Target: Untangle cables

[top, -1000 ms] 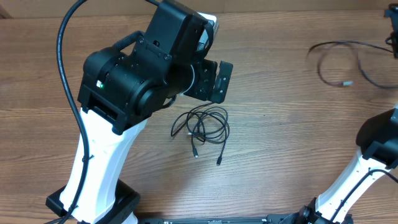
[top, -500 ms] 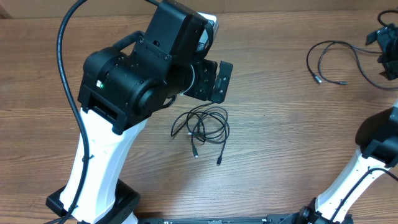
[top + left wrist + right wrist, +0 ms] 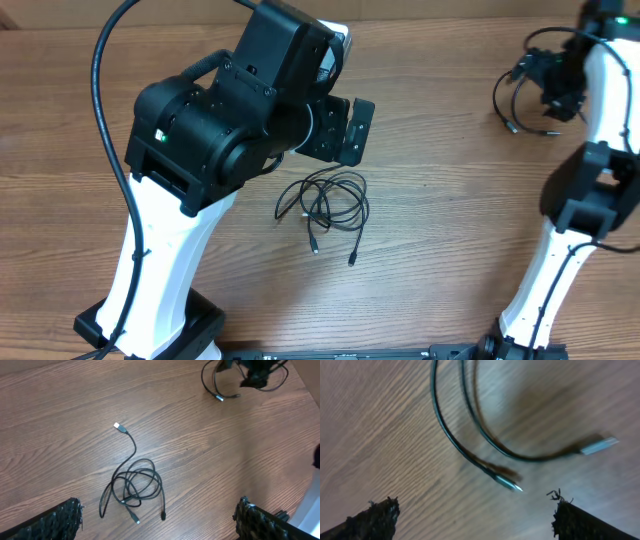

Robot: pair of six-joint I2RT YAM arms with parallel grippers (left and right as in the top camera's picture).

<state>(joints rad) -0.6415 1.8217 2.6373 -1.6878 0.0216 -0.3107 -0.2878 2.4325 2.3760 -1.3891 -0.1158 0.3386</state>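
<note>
A tangled bundle of thin black cables lies on the wooden table at the middle; in the left wrist view one plug end trails away from it. My left gripper hangs above and behind the bundle, open and empty. A separate looped cable lies at the far right. My right gripper hovers over that loop, open and empty. The right wrist view shows its strands and two plug tips just ahead of the fingers.
The left arm's large black body and white base cover the table's left middle. The right arm's white link stands at the right front. The table's far edge runs along the top.
My right arm has swung in from the far right edge to over the looped cable, whose loop has shifted a little. The left arm and the middle bundle have not moved.
</note>
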